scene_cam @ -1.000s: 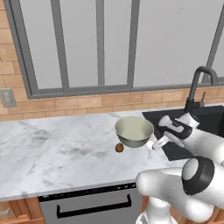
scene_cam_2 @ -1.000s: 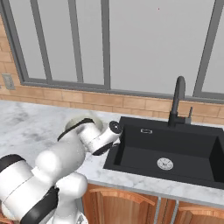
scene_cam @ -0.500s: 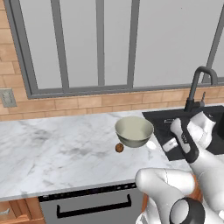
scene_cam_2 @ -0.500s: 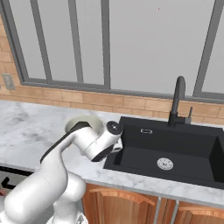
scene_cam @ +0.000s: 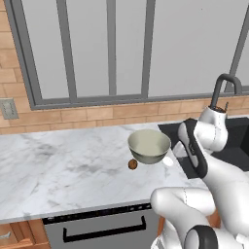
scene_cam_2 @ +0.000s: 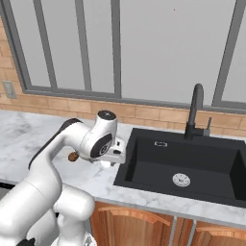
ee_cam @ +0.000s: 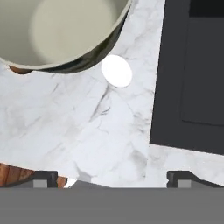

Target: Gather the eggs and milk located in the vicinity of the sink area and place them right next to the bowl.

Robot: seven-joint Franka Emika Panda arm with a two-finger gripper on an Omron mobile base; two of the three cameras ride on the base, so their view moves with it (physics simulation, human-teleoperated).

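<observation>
Where the marble worktop (scene_cam: 63,170) runs toward the sink (scene_cam_2: 192,163), the left base view gives a brown egg (scene_cam: 133,165) just left of the bowl (scene_cam: 149,145), and a white egg (scene_cam: 168,161) at the bowl's right. Right base view: arm hides the bowl; brown egg peeks out beside it; faucet (scene_cam_2: 194,108) and drain plain. Hand view looks straight down: bowl rim, white egg beside it, sink edge right. Fingers (ee_cam: 43,177) spread wide, holding nothing. Milk not made out.
</observation>
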